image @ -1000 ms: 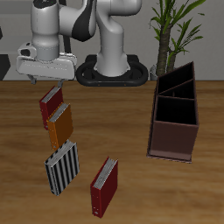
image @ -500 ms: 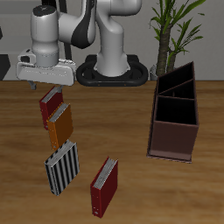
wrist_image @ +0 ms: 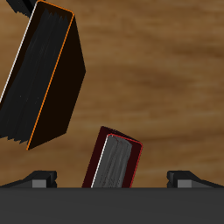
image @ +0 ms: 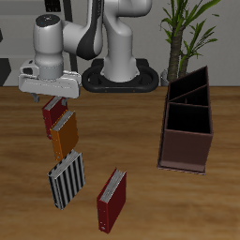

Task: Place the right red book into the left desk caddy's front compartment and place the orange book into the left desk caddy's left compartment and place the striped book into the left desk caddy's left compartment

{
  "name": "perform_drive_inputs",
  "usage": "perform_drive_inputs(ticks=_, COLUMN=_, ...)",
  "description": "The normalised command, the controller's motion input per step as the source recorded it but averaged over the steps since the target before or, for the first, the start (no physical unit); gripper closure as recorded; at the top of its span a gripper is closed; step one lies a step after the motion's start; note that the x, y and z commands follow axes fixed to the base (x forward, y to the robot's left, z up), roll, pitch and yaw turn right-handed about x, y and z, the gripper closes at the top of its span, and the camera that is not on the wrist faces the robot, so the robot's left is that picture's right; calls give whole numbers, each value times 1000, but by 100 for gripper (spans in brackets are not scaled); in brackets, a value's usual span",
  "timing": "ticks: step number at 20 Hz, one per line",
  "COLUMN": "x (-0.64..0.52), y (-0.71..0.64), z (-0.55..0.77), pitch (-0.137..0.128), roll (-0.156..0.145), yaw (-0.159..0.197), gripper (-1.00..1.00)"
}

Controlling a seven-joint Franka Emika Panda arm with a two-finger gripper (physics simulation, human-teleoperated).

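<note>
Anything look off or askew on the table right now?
Nothing stands out. The four books are on edge and intact: the maroon book under the end effector, the orange book close by it, the striped book and the crimson book nearer the front edge. The caddy stands upright, with no books in it.

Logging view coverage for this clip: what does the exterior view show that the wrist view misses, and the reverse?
Only the exterior view shows the left desk caddy, the striped book, a brighter red book near the front edge and the plant. Only the wrist view shows the gripper's fingertips spread apart, with the right red book between them. Both show that book, the orange book and the gripper.
</note>
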Motion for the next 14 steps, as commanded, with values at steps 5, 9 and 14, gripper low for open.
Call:
perform_drive_inputs(ticks=5, x=6, y=-23, z=-216, pitch=17, roll=-5, yaw=-16, gripper=-100)
perform_drive_inputs(ticks=9, x=-59, y=-116, z=-180, pitch=24, roll=-21, yaw=-32, gripper=-100)
perform_drive_inputs(ticks=14, x=-20, y=-55, z=-192, pitch=12, roll=3, yaw=11, gripper=-100)
